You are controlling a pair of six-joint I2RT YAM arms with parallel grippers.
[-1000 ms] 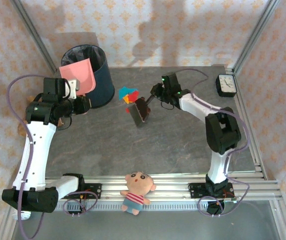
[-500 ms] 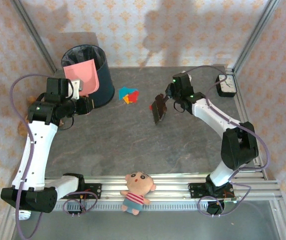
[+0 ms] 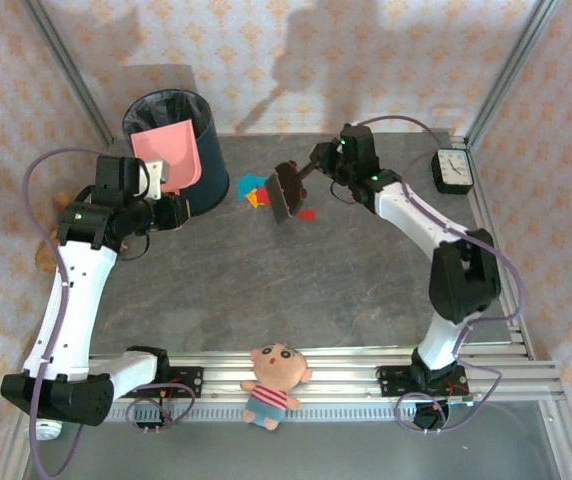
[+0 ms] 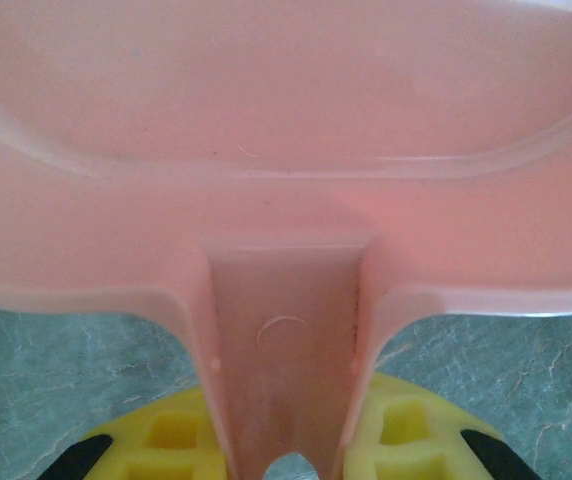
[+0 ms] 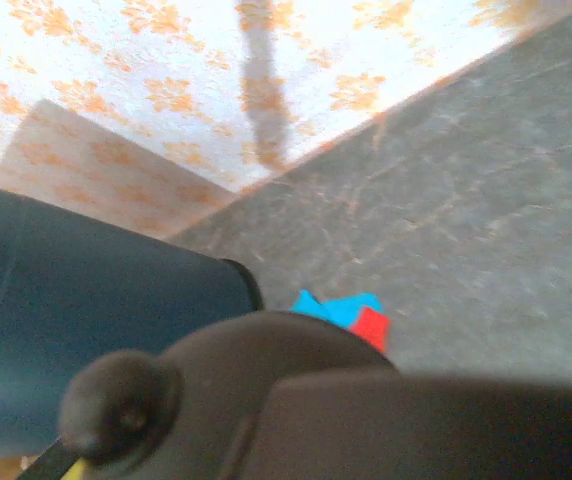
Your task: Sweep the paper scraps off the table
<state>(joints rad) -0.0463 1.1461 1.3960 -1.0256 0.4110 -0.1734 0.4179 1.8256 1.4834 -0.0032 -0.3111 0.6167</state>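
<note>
Right now the left gripper (image 4: 291,452) is clenching the handle of the pink dustpan (image 3: 169,156), holding it up against the front of the dark bin (image 3: 216,165) at the far left of the table (image 3: 266,290). Seen from the left wrist, its yellow fingers (image 4: 181,435) are pressing on both sides of that handle. The right gripper (image 3: 316,172) is grasping a dark brown brush (image 3: 286,192), jaws clamped tight, with the brush head hanging just right of the paper scraps (image 3: 256,189). Those scraps, blue, red, orange and yellow, are lying bunched on the table near the bin, while 1 red scrap (image 3: 307,213) is lying apart, just right of the brush. A black clock (image 3: 454,170) is sitting at the far right corner, and a plush doll (image 3: 274,382) is lying on the front rail between the 2 arm bases.
</note>
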